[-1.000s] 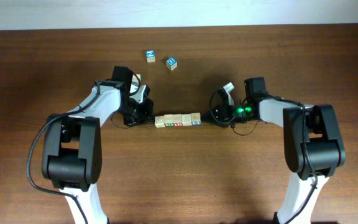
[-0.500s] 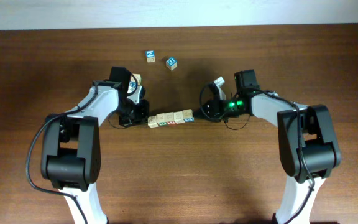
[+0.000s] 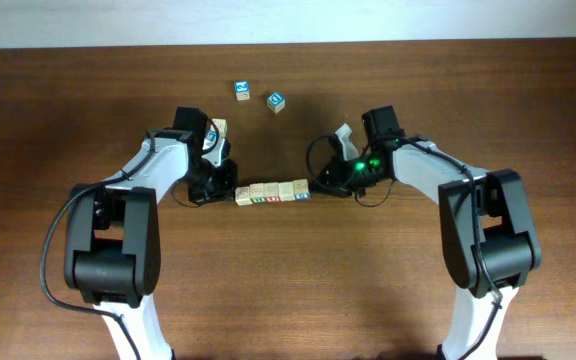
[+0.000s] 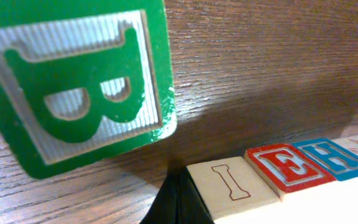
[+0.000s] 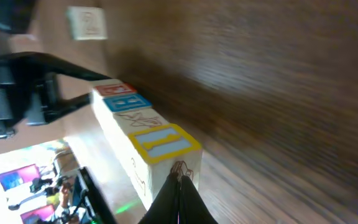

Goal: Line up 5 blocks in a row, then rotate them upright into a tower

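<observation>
Five blocks (image 3: 272,192) lie in a straight row on the wooden surface (image 3: 288,280), flanked end to end by the two tools. The left tool (image 4: 174,202), its jaws closed on nothing, touches the near end of the row at the I block (image 4: 229,186). The red E block (image 4: 284,167) and blue H block (image 4: 331,158) run away from its tip in turn. The right tool (image 5: 180,193), likewise closed and empty, meets the opposite end at the yellow block (image 5: 165,144). A green B block (image 4: 79,87) sits up and to the left of the left tool. Two blue blocks (image 3: 241,90) lie well beyond both tools, clear of the row.
</observation>
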Motion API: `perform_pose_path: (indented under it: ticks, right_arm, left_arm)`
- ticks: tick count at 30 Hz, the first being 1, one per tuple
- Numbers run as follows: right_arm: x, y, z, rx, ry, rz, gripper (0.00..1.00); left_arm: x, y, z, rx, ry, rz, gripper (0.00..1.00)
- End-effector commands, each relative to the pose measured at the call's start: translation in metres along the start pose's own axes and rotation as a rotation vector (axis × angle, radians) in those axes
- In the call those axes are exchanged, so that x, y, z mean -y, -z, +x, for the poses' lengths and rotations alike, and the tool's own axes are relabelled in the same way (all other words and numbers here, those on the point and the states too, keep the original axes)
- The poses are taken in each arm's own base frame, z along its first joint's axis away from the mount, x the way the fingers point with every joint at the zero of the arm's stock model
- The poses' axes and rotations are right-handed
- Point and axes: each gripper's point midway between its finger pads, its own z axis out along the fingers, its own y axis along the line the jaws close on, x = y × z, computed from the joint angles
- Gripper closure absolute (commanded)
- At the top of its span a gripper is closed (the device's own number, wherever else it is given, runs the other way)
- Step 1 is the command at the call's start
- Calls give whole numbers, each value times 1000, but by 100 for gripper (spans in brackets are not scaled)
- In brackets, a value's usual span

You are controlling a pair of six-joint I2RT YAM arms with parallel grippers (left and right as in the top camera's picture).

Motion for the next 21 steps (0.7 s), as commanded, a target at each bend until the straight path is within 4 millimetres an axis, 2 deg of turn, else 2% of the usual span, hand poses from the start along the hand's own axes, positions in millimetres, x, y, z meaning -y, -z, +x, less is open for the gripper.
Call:
perform_pose_path:
  ticks: [1,5,9,21]
  right_arm:
    - [-9,-19,15,-46,-19,55,96]
    - [16,-16,13,-6,-145,197,96]
    - [21,-15,13,0,-177,223,96]
    - [23,-14,15,-3,-187,234,96]
  left_arm:
    - [39,-8,13,-58,-38,152,100]
    - [36,-8,13,-54,-37,138,100]
    - [25,-9,12,-47,-34,70,100]
    - [-45,0,11,-18,-23,-336,100]
